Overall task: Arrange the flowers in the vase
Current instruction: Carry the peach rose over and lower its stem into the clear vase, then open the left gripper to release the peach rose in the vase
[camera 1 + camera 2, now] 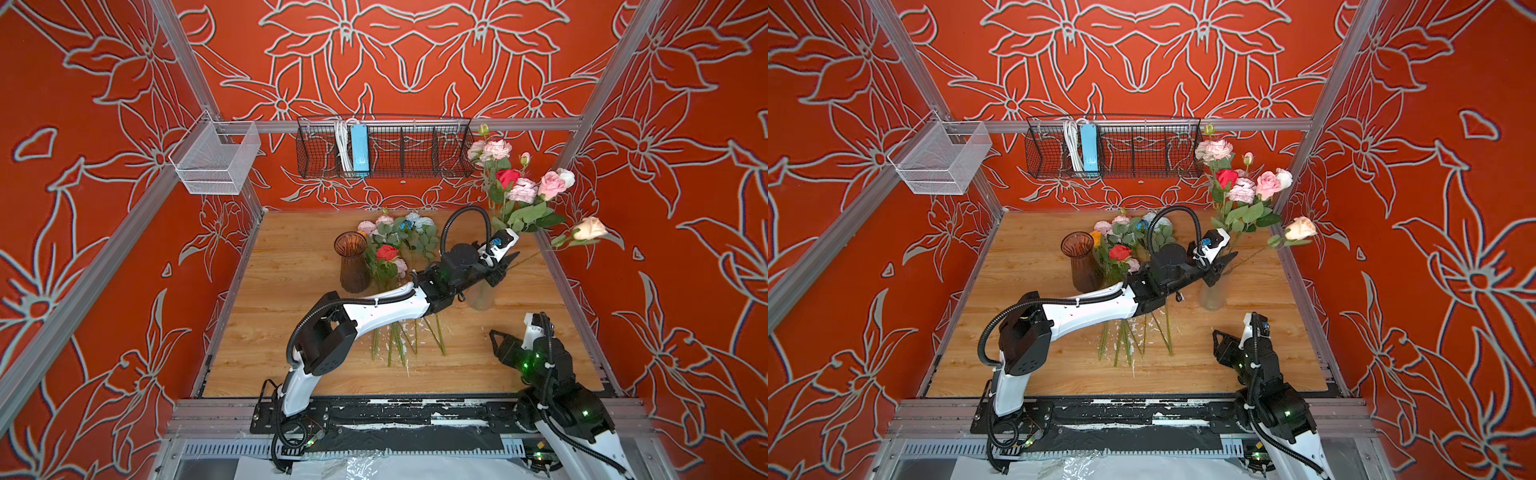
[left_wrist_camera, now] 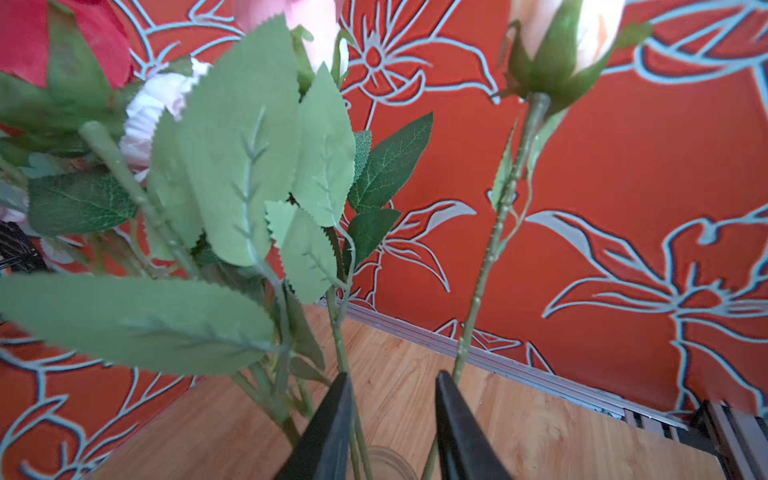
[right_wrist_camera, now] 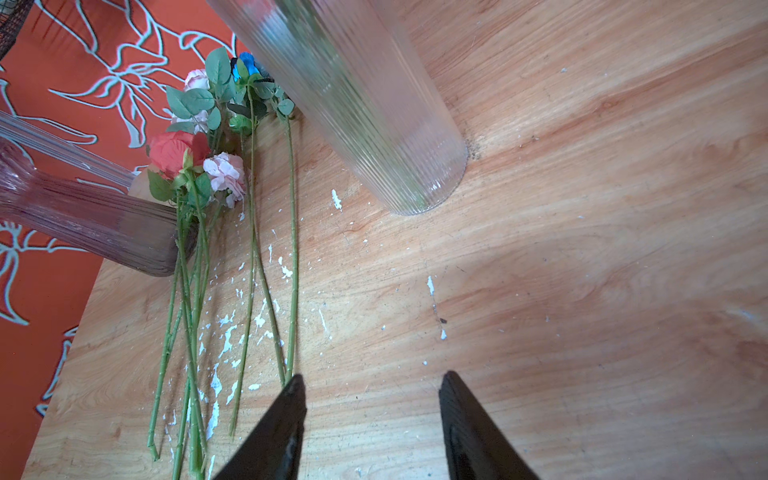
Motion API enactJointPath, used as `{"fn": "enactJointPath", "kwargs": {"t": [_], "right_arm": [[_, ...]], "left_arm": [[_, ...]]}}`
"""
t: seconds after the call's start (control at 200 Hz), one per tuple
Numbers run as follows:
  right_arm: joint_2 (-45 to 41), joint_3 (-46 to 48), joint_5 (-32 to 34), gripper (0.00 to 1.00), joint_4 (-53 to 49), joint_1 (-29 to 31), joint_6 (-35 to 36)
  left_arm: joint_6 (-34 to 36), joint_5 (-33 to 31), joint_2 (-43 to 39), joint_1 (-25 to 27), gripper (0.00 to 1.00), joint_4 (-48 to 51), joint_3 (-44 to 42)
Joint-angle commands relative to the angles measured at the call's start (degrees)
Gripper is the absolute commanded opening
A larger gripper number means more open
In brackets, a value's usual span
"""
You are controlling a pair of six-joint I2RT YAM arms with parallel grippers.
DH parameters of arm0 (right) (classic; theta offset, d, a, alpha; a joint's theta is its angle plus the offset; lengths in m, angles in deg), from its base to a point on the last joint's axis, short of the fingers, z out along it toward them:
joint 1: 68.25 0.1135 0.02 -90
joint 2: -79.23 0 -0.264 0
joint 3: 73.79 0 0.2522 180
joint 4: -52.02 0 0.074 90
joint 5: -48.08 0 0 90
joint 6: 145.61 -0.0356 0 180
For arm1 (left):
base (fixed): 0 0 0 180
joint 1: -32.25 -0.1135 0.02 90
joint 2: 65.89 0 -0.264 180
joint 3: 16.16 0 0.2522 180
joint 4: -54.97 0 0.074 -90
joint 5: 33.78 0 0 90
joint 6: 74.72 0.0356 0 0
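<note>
Bunch: pink, red and white flowers (image 1: 515, 183) standing in the clear vase (image 1: 481, 297), over on the right side of the tabletop (image 1: 291, 332). Shows in both top views.
Cream rose: this one (image 1: 589, 227) flops way out to the right, with its stem running back down toward the vase mouth.
Left hand: parked (image 2: 391, 374) right over the vase mouth, jaws apart and not pinching anything. The cream rose's stem passes just beside one finger.
Loose flowers: a pile (image 1: 390, 253) lying flat on the tabletop, blooms next to the brown vase (image 1: 353, 266), stems pointing at the near edge.
Right hand: hovering (image 3: 372, 376) over bare wood near the clear vase's base, jaws wide, nothing in them.
Writing: only candidate is the blue power strip (image 1: 358, 149) in the black wire basket (image 1: 384, 145) on the back wall, and any print on it is too small to read.
</note>
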Motion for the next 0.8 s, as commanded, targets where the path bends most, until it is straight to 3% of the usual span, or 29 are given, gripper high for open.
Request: {"fn": "enactJointPath", "kwargs": {"t": [0.0, 0.36, 0.505, 0.796], "right_arm": [[-0.49, -1.78, 0.83, 0.54, -0.56, -0.26, 0.35], [-0.50, -1.57, -1.36, 0.53, 0.70, -0.25, 1.23], [-0.49, -1.13, -1.55, 0.53, 0.72, -0.20, 0.98], [-0.49, -0.47, -0.98, 0.53, 0.58, -0.18, 0.16]], "left_arm": [[-0.76, 0.12, -3.79, 0.36, 0.35, -2.25, -0.68], [-3.98, 3.67, -10.90, 0.40, 0.35, 1.22, -3.54], [-5.47, 0.51, -16.97, 0.40, 0.36, 4.87, -8.55], [-9.91, -11.92, -27.60, 0.36, 0.40, 16.14, -21.24]]}}
